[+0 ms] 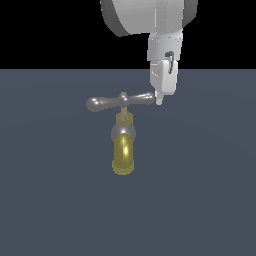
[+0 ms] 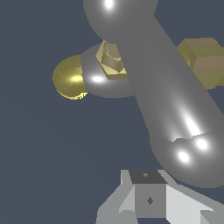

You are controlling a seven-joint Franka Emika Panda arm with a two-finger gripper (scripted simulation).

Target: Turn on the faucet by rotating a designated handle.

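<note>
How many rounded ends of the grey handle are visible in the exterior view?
2. One bulbous end is at the exterior view's left; the other end is at the exterior view's right, beside the gripper.

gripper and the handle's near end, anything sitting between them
Nothing. In the exterior view the gripper meets the handle at its right end; the wrist view shows no object between.

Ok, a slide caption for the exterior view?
Panda claw at the exterior view's right end of the grey handle, above the gold-spouted faucet.

A flat, dark blue-grey desk (image 1: 50, 200) carried the scene; only the faucet (image 1: 123, 145) stood on it.
</note>
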